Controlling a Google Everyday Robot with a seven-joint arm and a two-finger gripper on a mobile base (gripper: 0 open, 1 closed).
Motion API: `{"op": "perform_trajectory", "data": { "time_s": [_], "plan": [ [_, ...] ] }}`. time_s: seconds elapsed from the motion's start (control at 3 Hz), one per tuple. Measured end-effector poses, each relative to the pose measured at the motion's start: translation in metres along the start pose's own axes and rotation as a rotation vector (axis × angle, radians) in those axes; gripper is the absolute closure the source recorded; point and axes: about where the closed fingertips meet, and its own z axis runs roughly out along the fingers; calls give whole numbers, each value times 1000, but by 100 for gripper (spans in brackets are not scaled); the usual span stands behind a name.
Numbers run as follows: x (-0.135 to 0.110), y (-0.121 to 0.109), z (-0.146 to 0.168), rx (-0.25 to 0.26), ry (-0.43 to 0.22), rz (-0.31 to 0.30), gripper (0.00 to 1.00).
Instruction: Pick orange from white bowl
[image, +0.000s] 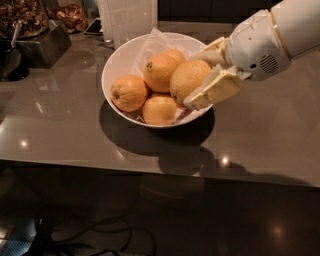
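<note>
The white bowl (108, 67) stands on the grey counter and holds several oranges on white paper. My gripper (195, 79) reaches in from the right over the bowl's right rim. It is shut on the orange (186, 79), the largest and palest fruit, with one finger (215, 89) in front of it and the other finger (210, 50) behind. The orange sits slightly above the other fruit at the bowl's right side. A deeper-orange fruit with a green stem nub (160, 72) lies just to its left.
Two more oranges (129, 92) (159, 109) lie at the bowl's front, and another (175, 54) at the back. A white box (127, 20) stands behind the bowl. A metal container of dried material (37, 32) stands at back left. The counter's front edge (150, 169) runs below.
</note>
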Motion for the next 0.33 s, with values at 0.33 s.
{"op": "perform_trajectory", "data": {
  "time_s": [0.33],
  "plan": [
    [-1,0,0,-1,-3,-2,100]
  ]
}}
